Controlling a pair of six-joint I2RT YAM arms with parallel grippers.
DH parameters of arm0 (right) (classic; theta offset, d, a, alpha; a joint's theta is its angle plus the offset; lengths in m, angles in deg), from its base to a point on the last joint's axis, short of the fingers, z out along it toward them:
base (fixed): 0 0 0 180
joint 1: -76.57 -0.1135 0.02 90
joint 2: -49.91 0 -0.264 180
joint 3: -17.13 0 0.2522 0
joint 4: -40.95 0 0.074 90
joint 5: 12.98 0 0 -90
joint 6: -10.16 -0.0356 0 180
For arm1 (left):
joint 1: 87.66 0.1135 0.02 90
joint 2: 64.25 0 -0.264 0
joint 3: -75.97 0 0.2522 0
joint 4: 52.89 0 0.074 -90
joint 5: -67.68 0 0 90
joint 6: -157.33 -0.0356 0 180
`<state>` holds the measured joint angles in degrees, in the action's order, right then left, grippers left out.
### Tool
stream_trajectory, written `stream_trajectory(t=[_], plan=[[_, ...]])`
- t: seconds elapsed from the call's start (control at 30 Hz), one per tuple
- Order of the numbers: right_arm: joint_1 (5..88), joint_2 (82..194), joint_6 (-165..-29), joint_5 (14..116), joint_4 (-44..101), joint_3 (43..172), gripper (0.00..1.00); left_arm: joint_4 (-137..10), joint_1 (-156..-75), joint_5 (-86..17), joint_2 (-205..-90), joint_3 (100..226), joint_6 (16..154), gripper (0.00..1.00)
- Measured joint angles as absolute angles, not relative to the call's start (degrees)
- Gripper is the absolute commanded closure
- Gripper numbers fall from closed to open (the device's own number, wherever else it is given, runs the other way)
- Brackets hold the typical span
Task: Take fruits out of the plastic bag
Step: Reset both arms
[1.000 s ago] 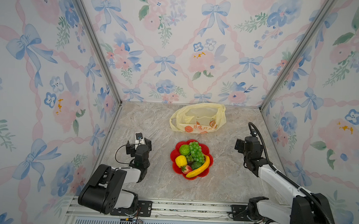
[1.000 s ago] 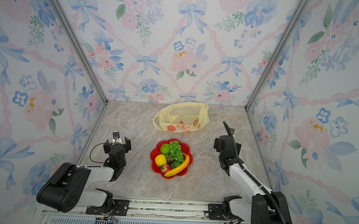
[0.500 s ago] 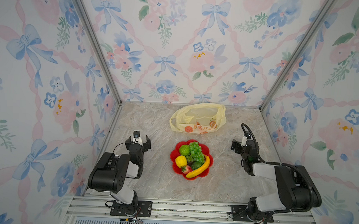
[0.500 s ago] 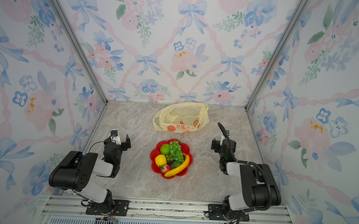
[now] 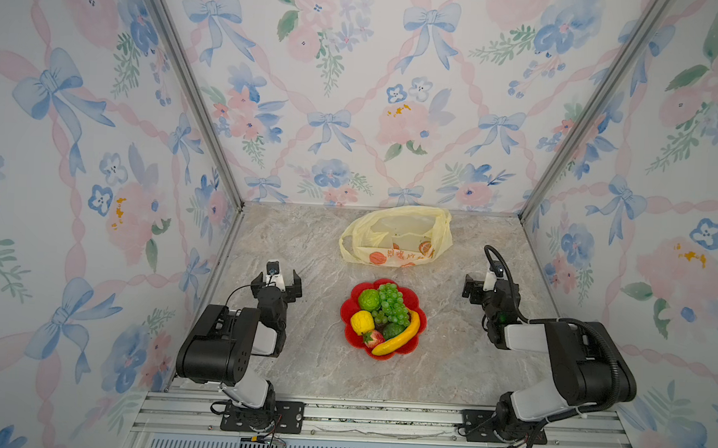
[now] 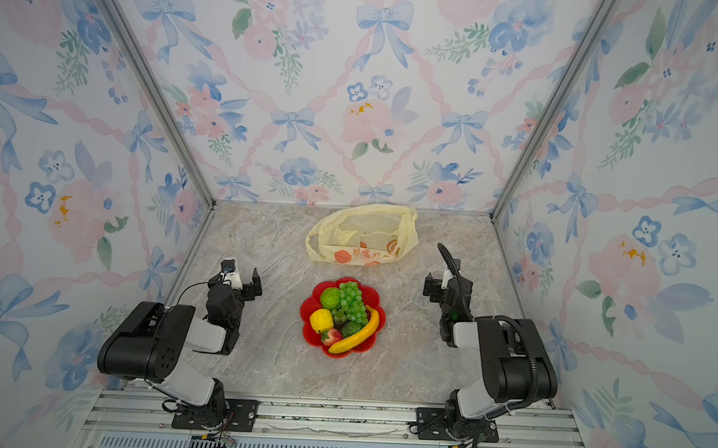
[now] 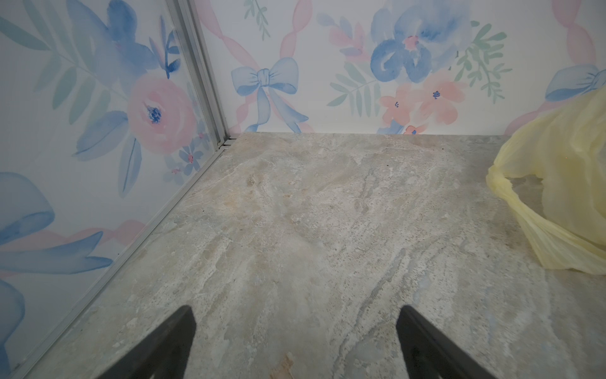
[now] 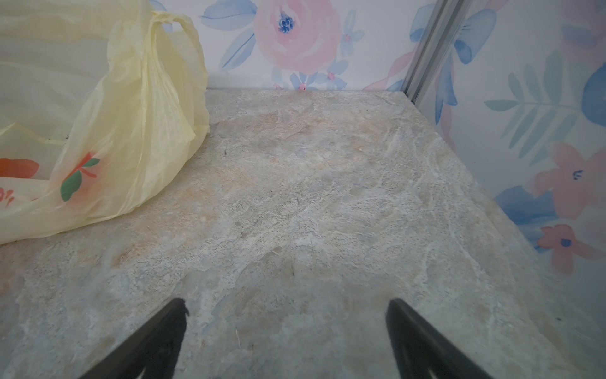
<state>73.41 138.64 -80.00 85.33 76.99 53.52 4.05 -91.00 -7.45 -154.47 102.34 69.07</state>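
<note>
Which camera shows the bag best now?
The top views: both show the whole bag, handles and print included, behind the plate. The left wrist view catches only one edge; the right wrist view shows one side with a handle.

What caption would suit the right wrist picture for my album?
Open right gripper facing the marble table, crinkled yellow plastic bag nearby.

I sit boxed in on three sides: the back wall [image 5: 355, 87], the wall on my left [image 5: 59, 178] and the wall on my right [image 5: 663, 171] all wear pale wallpaper of blue bows, pink ribbons and watercolour flowers. Bare aluminium posts [image 5: 192, 89] run up the two back corners. Under me lies a grey-beige marble-look tabletop [image 5: 313, 364], edged at the front by an aluminium rail [image 5: 382, 415]. The light is soft and even.
</note>
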Motion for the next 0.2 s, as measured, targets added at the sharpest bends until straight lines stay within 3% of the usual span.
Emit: stream_trajectory(t=[0.2], plan=[[73.41, 138.66, -80.02, 85.09, 76.99, 53.52, 0.03, 4.05, -91.00, -7.47, -154.47, 102.34, 69.07, 0.02]])
